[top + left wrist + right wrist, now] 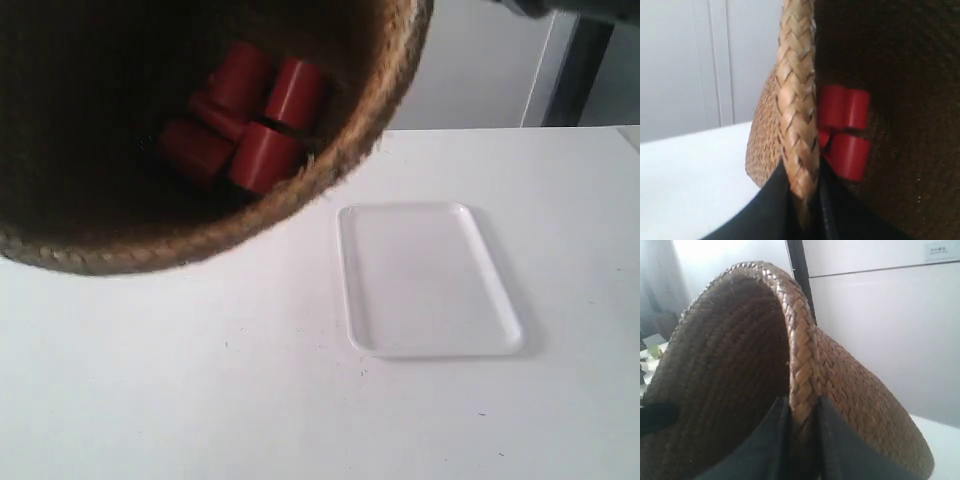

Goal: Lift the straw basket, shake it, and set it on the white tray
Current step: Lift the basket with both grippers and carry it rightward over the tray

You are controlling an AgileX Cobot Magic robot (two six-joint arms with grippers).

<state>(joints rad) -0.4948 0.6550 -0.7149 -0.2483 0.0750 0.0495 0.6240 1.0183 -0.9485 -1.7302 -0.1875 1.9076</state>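
**White desk (180,390) below, straw basket (150,255) in the air: the lift-and-shake step**

Pale wall panels fill the background of both wrist views. Against them the basket hangs clear of the desk, tipped so that the exterior view looks into its dark inside. Several red cylinders (250,125) lie bunched against the bottom.

The left pincer (802,210) is closed on the braided rim, one black finger on the outer wall and one on the inner. The right pincer (802,440) clamps the rim the same way, probably on the opposite side, though no single picture shows both. The basket is held by its rim alone.

The white tray (430,285) lies flat on the desk with nothing on it. It is apart from the basket, toward the exterior view's right.

By my reading the lift is done and the shake is in hand. The blur on the basket suits motion but does not prove it. The next move calls for levelling the basket and carrying it sideways over the tray with both arms in step. Its base should then go squarely onto the tray before either pincer lets go.
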